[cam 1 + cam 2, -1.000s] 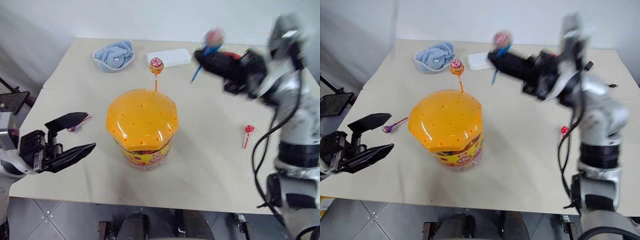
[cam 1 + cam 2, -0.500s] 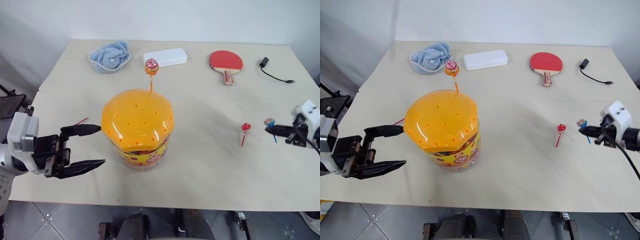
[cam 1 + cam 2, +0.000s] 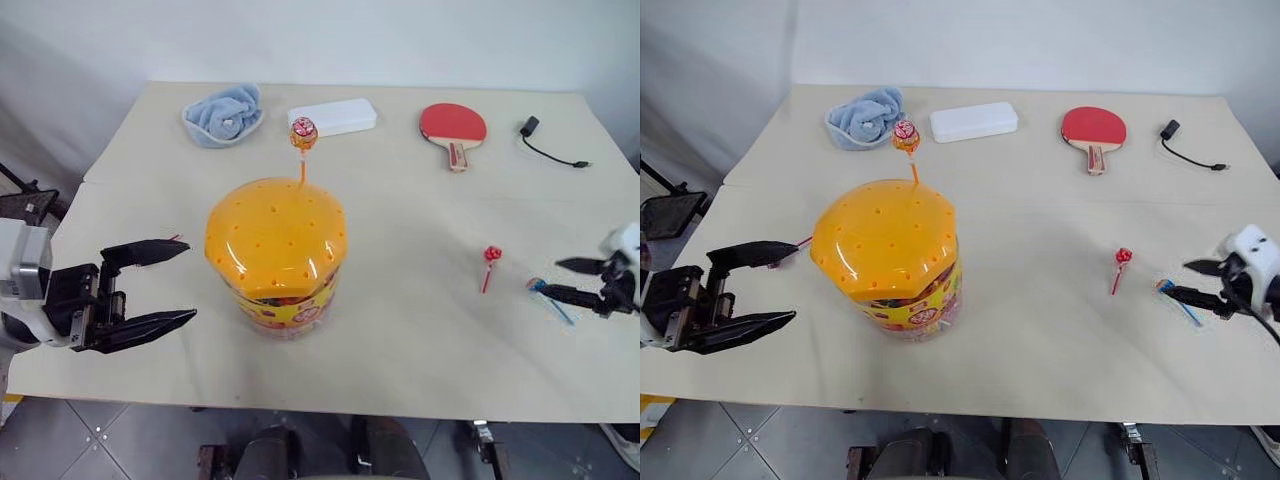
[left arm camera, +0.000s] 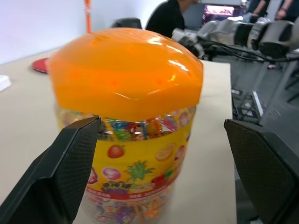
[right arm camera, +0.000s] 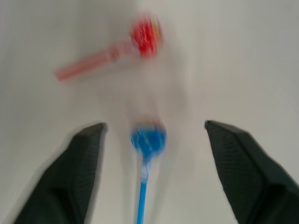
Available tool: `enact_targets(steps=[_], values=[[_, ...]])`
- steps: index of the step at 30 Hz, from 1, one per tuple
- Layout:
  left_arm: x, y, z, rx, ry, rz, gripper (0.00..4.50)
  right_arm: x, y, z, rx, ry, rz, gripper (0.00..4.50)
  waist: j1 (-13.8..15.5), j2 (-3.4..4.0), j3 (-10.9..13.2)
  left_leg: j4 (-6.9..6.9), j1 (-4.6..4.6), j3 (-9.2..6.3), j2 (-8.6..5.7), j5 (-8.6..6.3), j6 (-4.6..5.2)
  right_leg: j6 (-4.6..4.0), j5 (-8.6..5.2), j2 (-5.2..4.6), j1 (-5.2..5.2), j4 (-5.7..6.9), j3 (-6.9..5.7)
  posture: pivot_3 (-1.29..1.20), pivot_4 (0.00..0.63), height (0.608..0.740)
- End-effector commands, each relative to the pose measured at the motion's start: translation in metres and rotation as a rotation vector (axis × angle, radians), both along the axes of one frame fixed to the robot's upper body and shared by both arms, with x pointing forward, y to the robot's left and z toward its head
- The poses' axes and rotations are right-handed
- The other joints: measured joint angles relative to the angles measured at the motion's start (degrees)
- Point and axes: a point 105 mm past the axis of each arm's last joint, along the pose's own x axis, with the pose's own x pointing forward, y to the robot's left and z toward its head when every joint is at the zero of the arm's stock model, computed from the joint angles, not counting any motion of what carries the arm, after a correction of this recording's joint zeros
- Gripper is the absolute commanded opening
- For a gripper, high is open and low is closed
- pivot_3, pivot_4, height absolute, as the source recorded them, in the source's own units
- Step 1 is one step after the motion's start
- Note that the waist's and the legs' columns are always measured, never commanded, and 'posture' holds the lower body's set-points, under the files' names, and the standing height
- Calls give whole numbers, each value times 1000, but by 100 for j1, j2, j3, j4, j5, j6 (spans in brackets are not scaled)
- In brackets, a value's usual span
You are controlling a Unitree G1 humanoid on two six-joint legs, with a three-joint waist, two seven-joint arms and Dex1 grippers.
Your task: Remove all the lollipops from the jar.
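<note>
I see the jar [image 3: 277, 250] standing upright on the tabletop [image 3: 420, 330], toward its front edge and left of centre, its orange lid on, with one orange-stick lollipop [image 3: 302, 140] poking up from the back of the lid. My left gripper [image 3: 150, 285] hovers just beside the jar on its left, near the front-left corner, fingers spread wide and holding nothing; in the left wrist view the jar sits between the two fingers [image 4: 70, 163] without touching them. Near the right edge, my right gripper [image 3: 1200, 282] has its fingers parted and empty, and the blue-stick lollipop [image 3: 1177, 300] lies flat on the tabletop just in front of them. The red-stick lollipop [image 3: 488, 264] lies near it, a little further in from the right edge. A thin pink stick [image 3: 800, 242] shows just behind the left gripper, its candy end hidden.
</note>
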Motion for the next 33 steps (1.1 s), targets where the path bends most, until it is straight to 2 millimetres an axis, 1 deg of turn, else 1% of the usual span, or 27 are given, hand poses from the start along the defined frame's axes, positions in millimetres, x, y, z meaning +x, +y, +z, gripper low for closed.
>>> enact_targets(steps=[1,4,7,8,10,11,13,14,16,19,22,23,25,29,33], values=[[-4,19,2,-71,-2,89,4500,0,50,57,117,-193,234,3803,-20,1,0,0,4,2,1,0,-1,0,0,0,0,2,1,0,150,740],[-10,28,-9,-89,42,136,4500,4,119,88,264,-276,441,3803,-67,-3,1,-1,12,2,9,-4,-7,-6,0,1,1,9,4,0,150,740],[-11,29,-11,-104,47,158,4500,7,170,106,363,-304,569,3803,-3,-4,2,-2,10,-9,10,-7,-13,-13,-3,-1,-3,12,0,0,150,740],[-11,29,-10,-110,43,162,4500,8,189,112,407,-299,613,3803,29,-4,2,-2,6,-11,10,-8,-14,-13,-3,-1,-6,10,0,0,150,740],[-10,28,-8,-122,37,167,4500,10,213,118,453,-287,656,3803,66,-4,2,-2,-6,-24,7,-9,-13,-14,-3,-8,-10,6,-7,0,150,740],[-10,27,-7,-132,30,166,4500,11,231,122,483,-278,688,3803,85,-6,0,-2,-21,-32,2,-9,-11,-14,-3,-11,-22,3,-9,0,150,740],[-10,23,-5,-147,21,161,4500,10,259,125,515,-255,751,3803,80,-15,-6,3,-66,-36,-2,-7,-6,-16,0,-13,-62,25,-9,0,150,740],[-10,21,-4,-150,19,157,4500,11,270,126,522,-241,764,3803,74,-16,-6,4,-82,-36,-3,-6,-4,-18,3,-13,-76,26,-10,0,150,740],[-11,16,-3,-157,14,146,4500,13,287,126,524,-225,779,3803,62,-16,-6,4,-86,-40,-4,-5,-4,-17,4,-12,-77,29,-21,0,150,740],[-11,11,1,-168,4,142,4500,12,308,128,540,-182,825,3803,11,-18,-8,4,-90,-42,-11,-5,1,-16,4,-13,-76,29,-25,0,150,740],[-11,10,3,-171,1,145,4500,11,316,127,532,-175,843,3803,8,-21,-9,4,-90,-42,-11,-5,2,-15,5,-12,-75,29,-27,0,150,740],[-12,9,3,-173,0,146,4500,12,318,127,542,-165,839,3633,9,-21,-9,4,-90,-42,-11,-5,3,-15,5,-11,-75,29,-28,0,150,740],[-12,8,3,-174,-2,148,4500,12,319,128,546,-157,842,3215,4,-21,-9,5,-90,-38,-11,-4,4,-15,5,-10,-75,29,-28,0,150,740],[-12,7,3,-176,-6,150,4500,11,320,126,515,-154,863,1859,3,-21,-9,6,-89,-35,-10,6,2,-14,5,-9,-74,30,-26,0,150,740],[-9,3,6,-171,-20,127,4500,10,320,130,513,-184,893,517,3,-21,-9,6,-85,-35,-9,13,-2,-14,5,-9,-74,38,-24,0,150,740]])
